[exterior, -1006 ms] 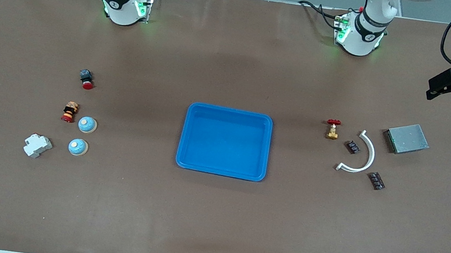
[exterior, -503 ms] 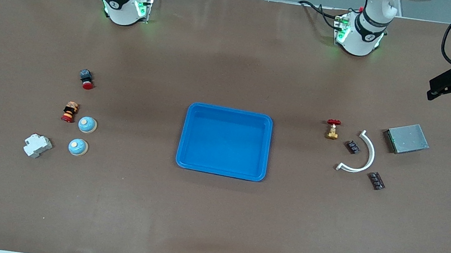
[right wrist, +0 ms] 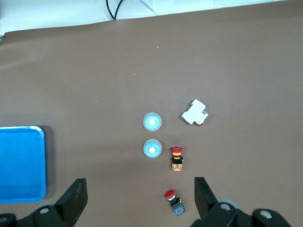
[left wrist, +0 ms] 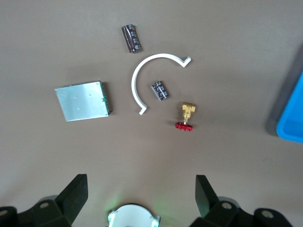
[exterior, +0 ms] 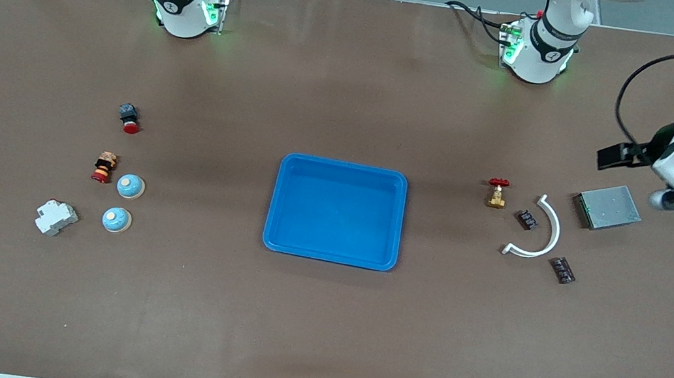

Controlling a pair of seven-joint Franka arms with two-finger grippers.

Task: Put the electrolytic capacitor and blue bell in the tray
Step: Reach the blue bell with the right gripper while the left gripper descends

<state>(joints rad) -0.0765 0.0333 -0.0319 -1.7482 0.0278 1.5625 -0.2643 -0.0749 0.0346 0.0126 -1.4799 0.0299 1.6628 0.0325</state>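
Note:
The blue tray [exterior: 343, 169] lies at the table's middle with nothing in it. Two blue bells [exterior: 130, 186] [exterior: 117, 219] sit toward the right arm's end; the right wrist view shows them too [right wrist: 152, 148] [right wrist: 152, 121]. Two small dark electrolytic capacitors [exterior: 528, 220] [exterior: 562, 271] lie toward the left arm's end, also in the left wrist view [left wrist: 160, 90] [left wrist: 131, 39]. My left gripper [left wrist: 140, 189] hangs open and holds nothing, high over the table beside the grey box. My right gripper [right wrist: 139, 191] is open too, high over the pushbuttons, at the front view's edge.
A grey metal box [exterior: 609, 207], a white curved piece [exterior: 510, 247] and a brass valve with a red handle [exterior: 497, 194] lie by the capacitors. Near the bells are a white breaker [exterior: 56, 217], a red-orange pushbutton [exterior: 104, 167] and a red-capped switch [exterior: 129, 118].
The left arm has come down some way, still high over the table. The right arm has barely shifted. Nothing on the table has moved.

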